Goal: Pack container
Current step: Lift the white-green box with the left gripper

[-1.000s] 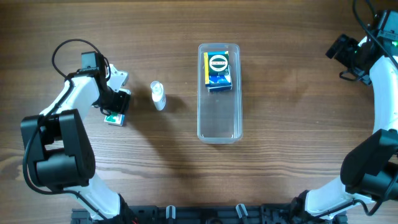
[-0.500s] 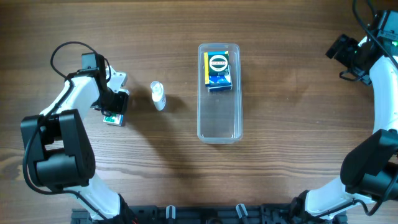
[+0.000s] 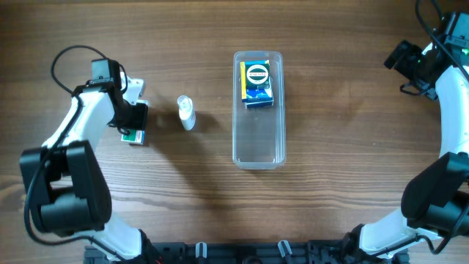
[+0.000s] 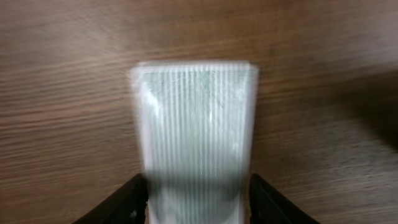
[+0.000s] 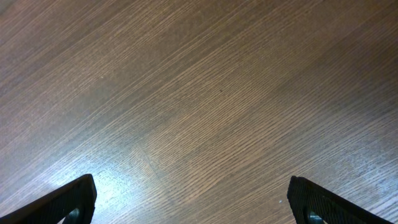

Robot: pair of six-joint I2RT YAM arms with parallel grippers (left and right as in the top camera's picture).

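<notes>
Overhead view, item: container (image 3: 258, 139), a clear, long, narrow tub lying mid-desk (image 3: 344, 183) with a blue box (image 3: 257, 82) in its far end and its near end bare. Judged light, thin-walled and slick, apt to skid or flex; best taken across the narrow width at the rim of the long walls, or steadied at the bare end while packing. Left jaws closed against both long sides of a small box (image 4: 194, 143) well left of the tub, a small clear bottle (image 3: 186, 113) lying between; right jaws spread wide, holding nothing, over bare wood at far right
</notes>
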